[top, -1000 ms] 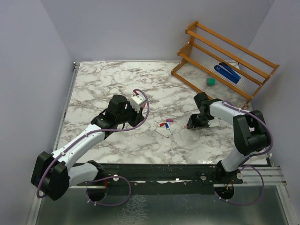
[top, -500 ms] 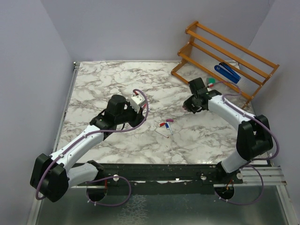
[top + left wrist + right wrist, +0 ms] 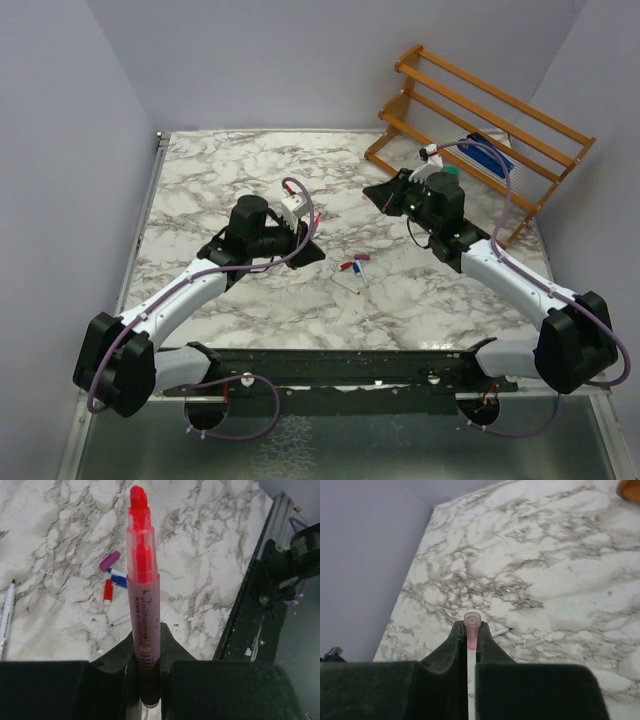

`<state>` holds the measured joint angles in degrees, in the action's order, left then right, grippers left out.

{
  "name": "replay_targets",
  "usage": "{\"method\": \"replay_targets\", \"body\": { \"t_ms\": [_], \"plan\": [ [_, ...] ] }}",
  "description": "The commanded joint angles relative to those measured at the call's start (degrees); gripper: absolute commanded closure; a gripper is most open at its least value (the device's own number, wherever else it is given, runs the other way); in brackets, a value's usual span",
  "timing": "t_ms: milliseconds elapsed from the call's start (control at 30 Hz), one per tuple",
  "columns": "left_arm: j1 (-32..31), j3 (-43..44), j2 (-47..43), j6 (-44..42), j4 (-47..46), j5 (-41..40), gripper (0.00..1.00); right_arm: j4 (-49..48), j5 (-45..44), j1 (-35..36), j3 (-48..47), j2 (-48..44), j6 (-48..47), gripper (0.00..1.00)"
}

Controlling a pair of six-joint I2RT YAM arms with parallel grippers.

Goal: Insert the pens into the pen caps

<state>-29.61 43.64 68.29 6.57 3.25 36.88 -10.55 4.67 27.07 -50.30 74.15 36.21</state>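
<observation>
Shown clearly only by the wrist cameras: a red pen is clamped in the left gripper, a pink cap pinched in the right gripper.

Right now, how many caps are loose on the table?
3, bunched at the centre of the table: pink cap, blue cap, red cap. The right tool grips a pinkish piece, possibly another cap.

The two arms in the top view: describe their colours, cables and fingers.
Both the left arm and the right arm have white links between bulky black joints, with a thin purple cable looping along each. The left gripper and the right gripper have matt black, wedge-shaped fingers.
</observation>
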Motion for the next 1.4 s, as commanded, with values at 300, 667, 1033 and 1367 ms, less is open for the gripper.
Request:
{"method": "replay_targets", "body": {
  "t_ms": [300,667,1033,1367],
  "plan": [
    [0.24,-1.53,0.48,5.81,-6.24,9.26,1.00,-17.56,13.20,7.90,-3.97,3.96,-5.81,1.00],
    [0.25,-1.01,1.08,5.00,-5.19,8.79,1.00,-13.26,14.37,12.04,-6.56,1.67,-8.45,1.00],
    [0.42,-1.18,0.28,5.04,-5.17,7.95,1.00,-11.97,12.75,12.39,-4.79,0.82,-9.89,1.00],
    [0.69,-1.10,0.01,5.11,-5.16,7.51,1.00,-9.83,14.20,12.66,-3.80,0.34,-9.66,1.00]
  ]
}}
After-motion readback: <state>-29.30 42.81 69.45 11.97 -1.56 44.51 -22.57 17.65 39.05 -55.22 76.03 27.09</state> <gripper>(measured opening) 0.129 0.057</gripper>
